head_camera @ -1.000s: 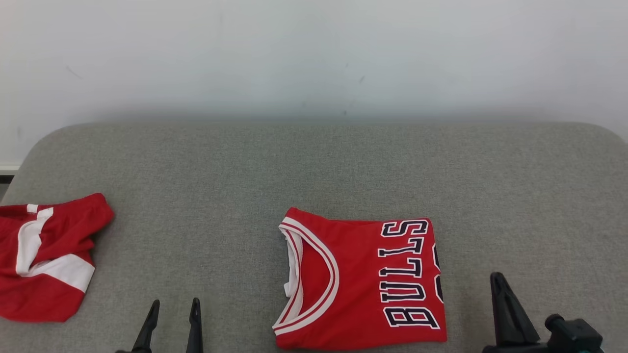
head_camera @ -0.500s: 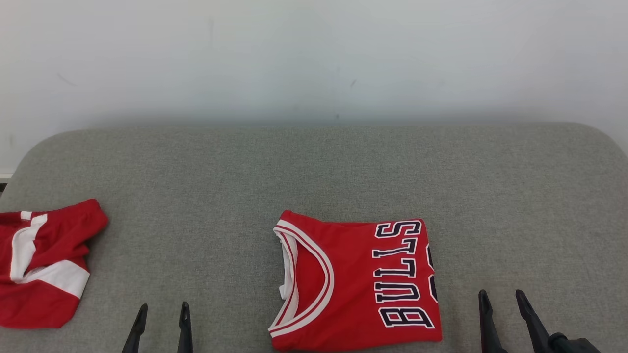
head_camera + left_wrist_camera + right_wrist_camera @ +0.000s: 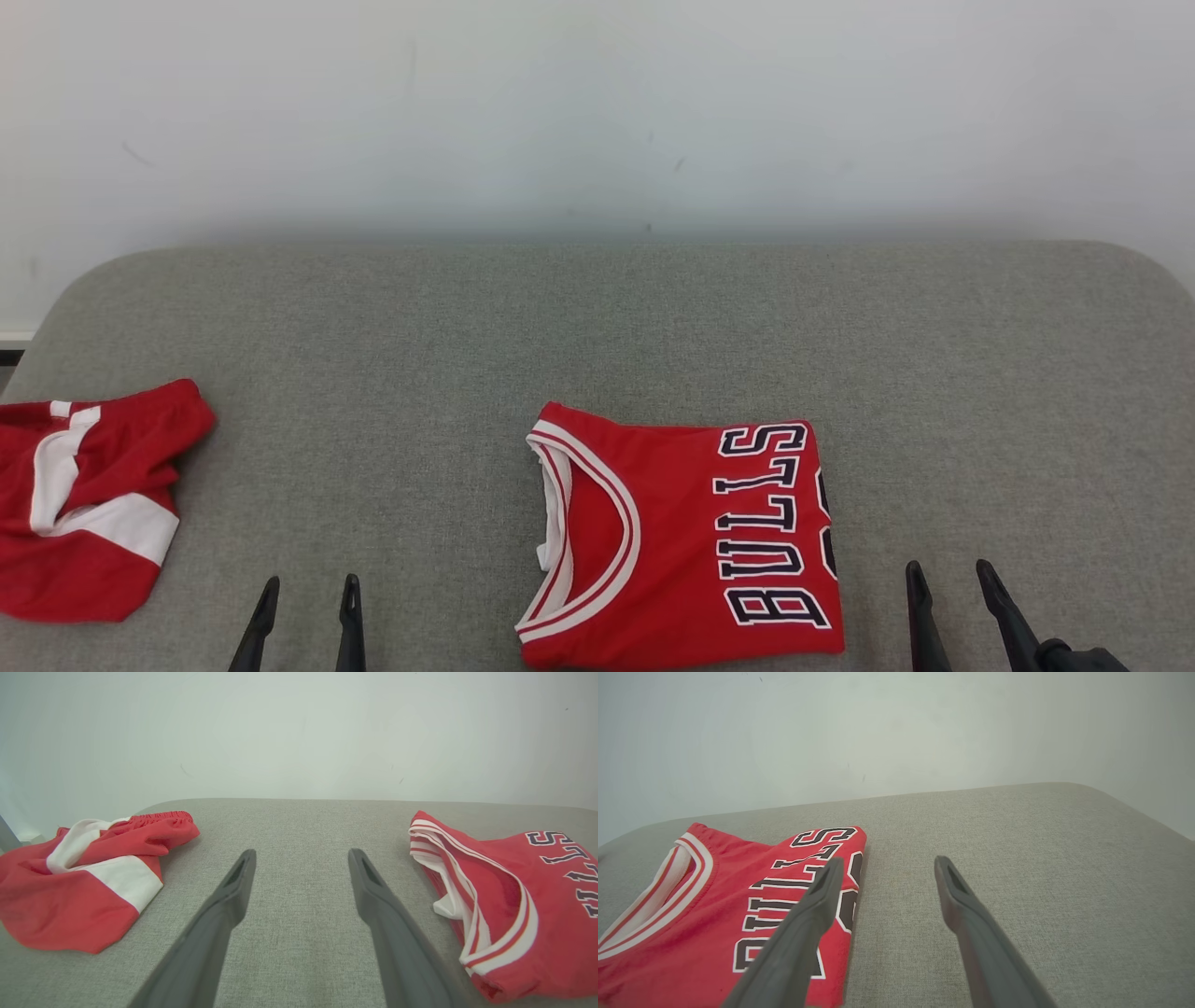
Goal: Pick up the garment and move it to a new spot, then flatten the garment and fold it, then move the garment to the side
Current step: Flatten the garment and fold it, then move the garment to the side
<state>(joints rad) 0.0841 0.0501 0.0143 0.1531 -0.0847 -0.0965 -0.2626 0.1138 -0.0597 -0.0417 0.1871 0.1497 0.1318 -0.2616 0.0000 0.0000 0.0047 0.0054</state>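
Neatly folded red jersey (image 3: pixel 686 537), lettered "BULLS"

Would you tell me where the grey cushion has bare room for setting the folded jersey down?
Free: the back strip between folded jersey and wall; the cushion past the right gripper; the gap between jersey and red shorts, around the left gripper. Crowded: the left end.

1. You are looking at a plain indoor spot; whether it is a home or a lab, you cannot tell.
2. Your bench (image 3: pixel 597 317) is covered in grey woven fabric and has rounded corners.
3. A bare, lightly scuffed white wall (image 3: pixel 597 112) stands right behind it.
4. A red jersey (image 3: pixel 681 551) and a red-and-white garment (image 3: pixel 84 523) lie on it.
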